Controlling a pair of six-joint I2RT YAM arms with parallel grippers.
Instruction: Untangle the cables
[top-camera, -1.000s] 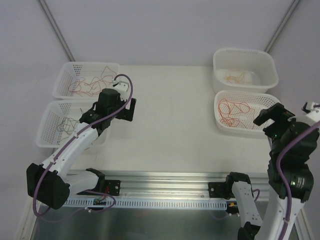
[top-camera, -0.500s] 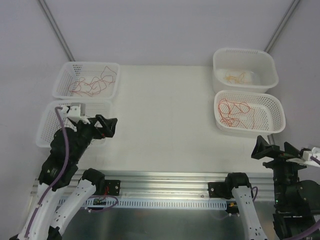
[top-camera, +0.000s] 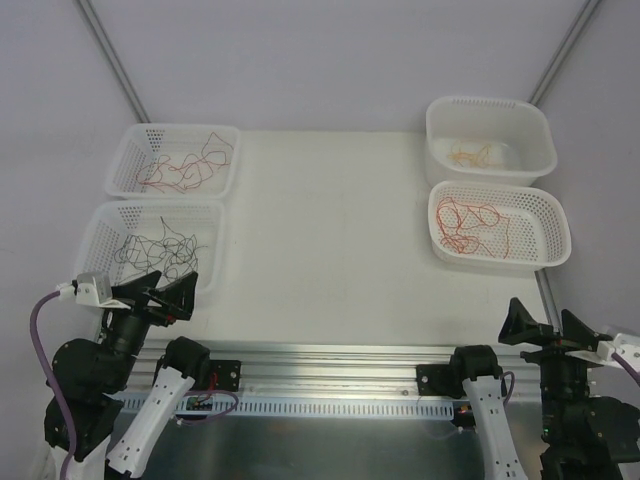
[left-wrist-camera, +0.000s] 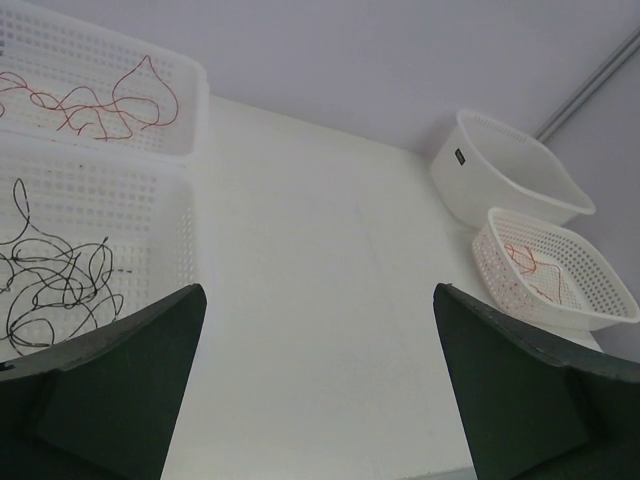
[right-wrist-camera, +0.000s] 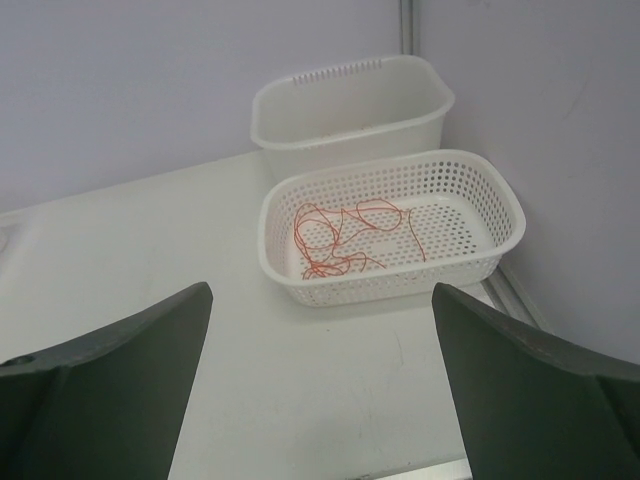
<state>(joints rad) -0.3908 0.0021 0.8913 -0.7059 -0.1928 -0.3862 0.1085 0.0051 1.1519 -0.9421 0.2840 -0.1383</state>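
At the bottom corners of the top view, the left gripper and right gripper stand with jaws wide apart, holding nothing. The lower edge cuts off their arms. Above them the table gives wide room between the baskets. Black cables lie in the lower left basket, red cables in the upper left basket, and orange cables in the lower right basket. Pale cables in the upper right tub are hard to make out.

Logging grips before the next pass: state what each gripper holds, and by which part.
Nothing is held. The left gripper and the right gripper both stand open, with nothing between their fingers.
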